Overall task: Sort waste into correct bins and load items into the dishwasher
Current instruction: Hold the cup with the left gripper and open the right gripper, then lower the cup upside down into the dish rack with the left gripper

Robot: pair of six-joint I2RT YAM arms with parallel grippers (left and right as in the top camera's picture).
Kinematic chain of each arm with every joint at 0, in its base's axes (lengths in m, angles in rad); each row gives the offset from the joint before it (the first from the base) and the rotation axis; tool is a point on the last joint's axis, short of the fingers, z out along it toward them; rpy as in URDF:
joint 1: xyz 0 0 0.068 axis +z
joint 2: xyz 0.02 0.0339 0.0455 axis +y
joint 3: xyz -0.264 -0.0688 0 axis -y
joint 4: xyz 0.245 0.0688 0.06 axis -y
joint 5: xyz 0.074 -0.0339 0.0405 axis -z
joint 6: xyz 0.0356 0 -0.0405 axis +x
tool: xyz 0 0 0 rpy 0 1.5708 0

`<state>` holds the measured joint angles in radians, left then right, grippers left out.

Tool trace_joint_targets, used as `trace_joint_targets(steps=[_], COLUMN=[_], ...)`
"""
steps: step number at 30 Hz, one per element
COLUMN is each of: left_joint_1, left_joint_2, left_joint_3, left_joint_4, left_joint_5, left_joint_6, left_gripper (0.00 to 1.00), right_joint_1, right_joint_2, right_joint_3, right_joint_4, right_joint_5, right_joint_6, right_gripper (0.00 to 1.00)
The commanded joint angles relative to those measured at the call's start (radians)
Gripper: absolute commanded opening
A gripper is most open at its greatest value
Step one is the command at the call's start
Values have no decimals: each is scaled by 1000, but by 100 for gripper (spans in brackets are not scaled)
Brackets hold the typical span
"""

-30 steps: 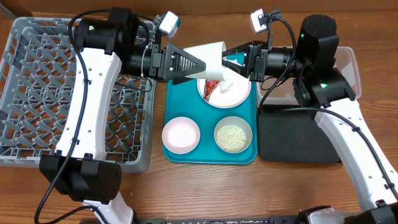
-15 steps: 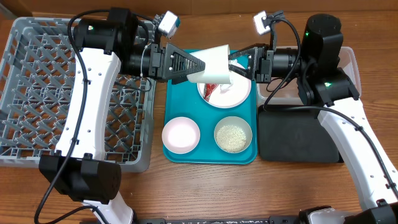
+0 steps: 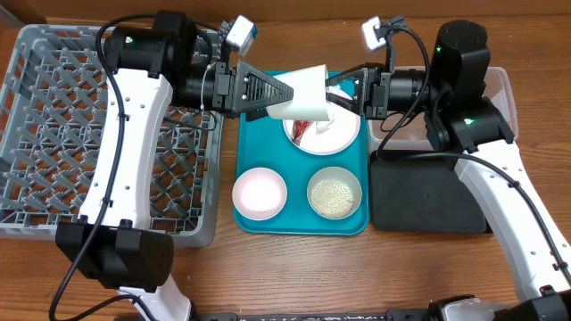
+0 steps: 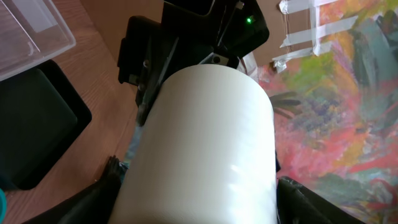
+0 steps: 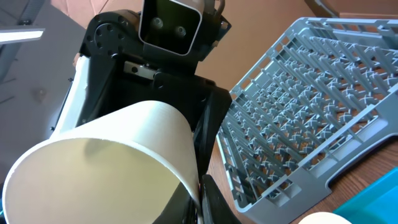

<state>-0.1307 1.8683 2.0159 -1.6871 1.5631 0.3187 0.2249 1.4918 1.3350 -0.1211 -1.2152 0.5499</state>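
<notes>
Wood-grain tabletop (image 3: 294,267); smooth tapered white cup (image 3: 305,89) pinched in right end effector (image 3: 333,96), left end effector (image 3: 291,96) spread around it.

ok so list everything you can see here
rack: 1, grey, left side of table
teal tray: 1, teal, centre
plate: 1, white, back of teal tray
wrapper: 1, red and white, on plate
pink bowl: 1, pinkish white, front left of teal tray, empty
green bowl: 1, pale grey-green, front right of teal tray
rice: 1 heap, white, in green bowl
black tray: 1, black, right of teal tray
tub: 1, clear, behind black tray
cup: 1, white, in the air over plate, on its side
table: 1, brown wood
left tool: 1, black, fingers either side of cup, grip unclear
right tool: 1, black, shut on cup's rim
</notes>
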Motion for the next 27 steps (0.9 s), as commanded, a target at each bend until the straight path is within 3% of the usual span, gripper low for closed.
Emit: trace_joint_targets(steps=[1, 5, 14, 16, 17, 21, 27], left_joint_1=[-8, -8, -8, -8, -8, -8, 46], left_joint_2=[-8, -8, -8, -8, -8, -8, -54], left_joint_3=[6, 6, 6, 6, 6, 6, 14], left_joint_4=[-3, -3, -3, -3, -3, -3, -2], left_joint_5=[19, 19, 19, 18, 19, 19, -68], left_joint_6=[-4, -5, -4, -4, -5, -5, -5], left_gripper=[86, 83, 65, 62, 62, 52, 43], right_joint_1=[5, 5, 9, 21, 25, 19, -88], right_joint_2=[-2, -2, -2, -2, -2, -9, -75], right_joint_3=[9, 9, 9, 9, 9, 9, 9], right_joint_4=[4, 4, 3, 0, -2, -18, -121], right_joint_5=[21, 25, 24, 17, 14, 7, 64], right_joint_6=[5, 5, 5, 5, 5, 5, 41], right_gripper=[4, 4, 4, 30, 56, 100, 100])
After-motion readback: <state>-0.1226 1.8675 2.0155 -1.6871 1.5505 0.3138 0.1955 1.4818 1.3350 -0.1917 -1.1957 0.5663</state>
